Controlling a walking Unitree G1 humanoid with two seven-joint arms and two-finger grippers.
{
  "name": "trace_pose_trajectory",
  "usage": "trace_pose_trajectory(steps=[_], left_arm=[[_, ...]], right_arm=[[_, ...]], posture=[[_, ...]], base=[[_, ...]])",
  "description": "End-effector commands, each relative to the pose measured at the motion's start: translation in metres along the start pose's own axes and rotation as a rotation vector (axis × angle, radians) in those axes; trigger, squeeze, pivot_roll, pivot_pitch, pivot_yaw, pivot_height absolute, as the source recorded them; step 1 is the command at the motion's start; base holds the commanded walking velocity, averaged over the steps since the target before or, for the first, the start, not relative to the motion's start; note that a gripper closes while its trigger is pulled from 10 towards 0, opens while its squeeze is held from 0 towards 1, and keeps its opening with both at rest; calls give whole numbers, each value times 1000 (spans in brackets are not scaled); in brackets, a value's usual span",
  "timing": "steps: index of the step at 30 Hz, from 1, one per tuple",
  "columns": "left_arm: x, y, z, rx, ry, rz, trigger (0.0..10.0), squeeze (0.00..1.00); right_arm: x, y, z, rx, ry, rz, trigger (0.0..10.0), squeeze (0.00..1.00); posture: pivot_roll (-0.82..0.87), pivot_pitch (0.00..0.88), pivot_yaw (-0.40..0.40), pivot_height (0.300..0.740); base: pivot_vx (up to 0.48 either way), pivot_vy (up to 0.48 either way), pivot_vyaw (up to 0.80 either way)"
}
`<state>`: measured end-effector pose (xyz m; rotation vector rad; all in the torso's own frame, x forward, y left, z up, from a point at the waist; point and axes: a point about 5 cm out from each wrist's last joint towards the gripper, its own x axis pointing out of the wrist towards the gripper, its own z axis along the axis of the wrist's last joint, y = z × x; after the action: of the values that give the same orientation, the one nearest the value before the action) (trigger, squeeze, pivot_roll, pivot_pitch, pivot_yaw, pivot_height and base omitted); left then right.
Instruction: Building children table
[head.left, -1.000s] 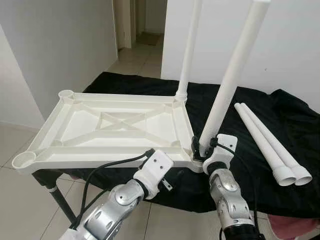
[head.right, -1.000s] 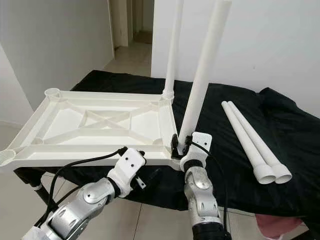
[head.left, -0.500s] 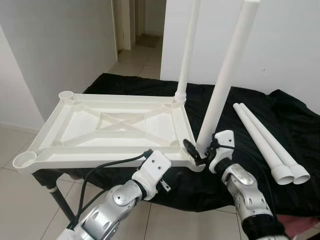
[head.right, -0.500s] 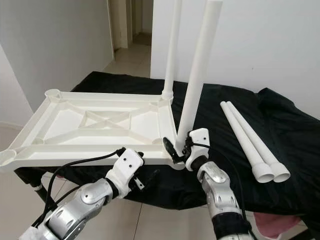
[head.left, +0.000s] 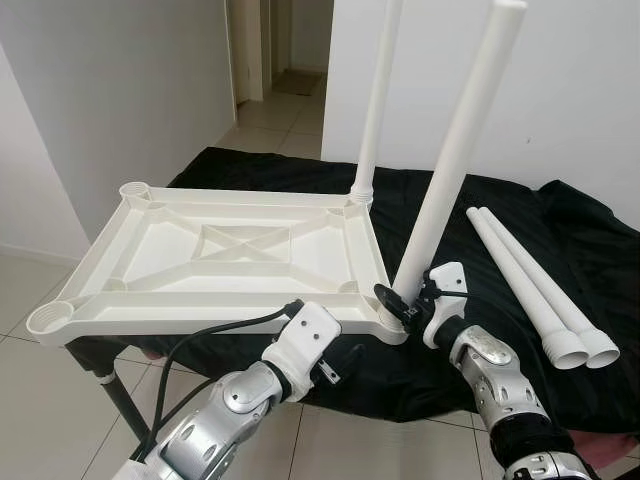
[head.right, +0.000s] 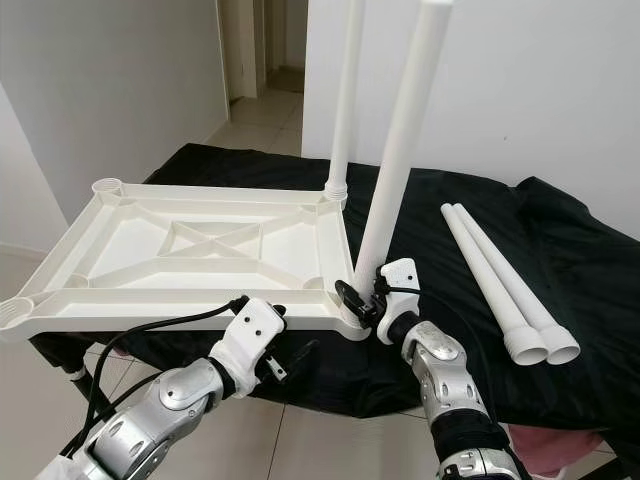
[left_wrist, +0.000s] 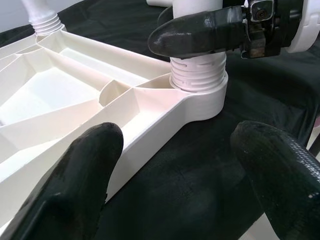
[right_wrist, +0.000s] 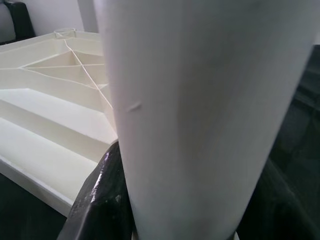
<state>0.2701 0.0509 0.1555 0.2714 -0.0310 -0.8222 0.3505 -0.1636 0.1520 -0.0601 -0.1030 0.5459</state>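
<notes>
On the black-draped surface (head.left: 520, 330) lies an upturned white plastic tabletop (head.left: 220, 255). Two white tubular legs are fitted: one at one o'clock (head.left: 378, 100), one at four o'clock (head.left: 455, 160), pinched by the right gripper (head.left: 400, 300). Two spare white legs (head.left: 535, 285) lie at three o'clock, and two corner sockets are judged unfilled. The left gripper (left_wrist: 175, 165) hangs spread.

Two arms of silver metal are seen, built of rounded, jointed segments with dark seams and small round screws at the joints. Each wrist is capped by a white plastic housing, and a black cable is looped from the left arm's forearm up to its housing, while thinner black wires are run along the right one. The left gripper (left_wrist: 182, 185) and right gripper (head.left: 400, 303) are each made of two long, rounded black fingers (left_wrist: 75, 195) with a finely textured, matte surface.
</notes>
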Motion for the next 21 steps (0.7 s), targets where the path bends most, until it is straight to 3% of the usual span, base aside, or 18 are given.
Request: trace_pose_trajectory(steps=[1, 2, 3, 5, 6, 15, 17, 21], left_arm=[[-3, -9, 1, -4, 1, -186, 10000, 0], [-3, -9, 1, -4, 1, -186, 10000, 0], [-3, -8, 1, -2, 3, -181, 10000, 0], [-3, -7, 1, -1, 3, -178, 10000, 0], [-3, -6, 1, -1, 5, -174, 10000, 0], [-2, -2, 1, -1, 2, -150, 10000, 0], [-1, 2, 0, 4, 3, -120, 10000, 0], [-1, 3, 0, -3, -1, -104, 10000, 0]], right_arm=[[-1, 1, -7, 37, 14, -23, 0, 0], [-1, 1, -7, 37, 14, -23, 0, 0], [-1, 1, -8, 46, 13, -39, 1255, 0], [-1, 1, -9, 53, 11, -48, 1255, 0], [0, 2, -10, 60, 9, -57, 10000, 0], [1, 4, -10, 94, -17, -204, 10000, 0], [1, 7, -13, 143, 14, -371, 10000, 0], [0, 12, -14, 158, 12, -439, 10000, 0]], posture=[[56, 71, -25, 740], [56, 71, -25, 740], [55, 72, -25, 740], [55, 72, -25, 740], [53, 72, -24, 740], [46, 78, -22, 740], [42, 85, -28, 740], [39, 86, -29, 740]], base=[[0, 0, 0], [0, 0, 0], [0, 0, 0], [0, 0, 0], [0, 0, 0], [0, 0, 0], [0, 0, 0], [0, 0, 0]])
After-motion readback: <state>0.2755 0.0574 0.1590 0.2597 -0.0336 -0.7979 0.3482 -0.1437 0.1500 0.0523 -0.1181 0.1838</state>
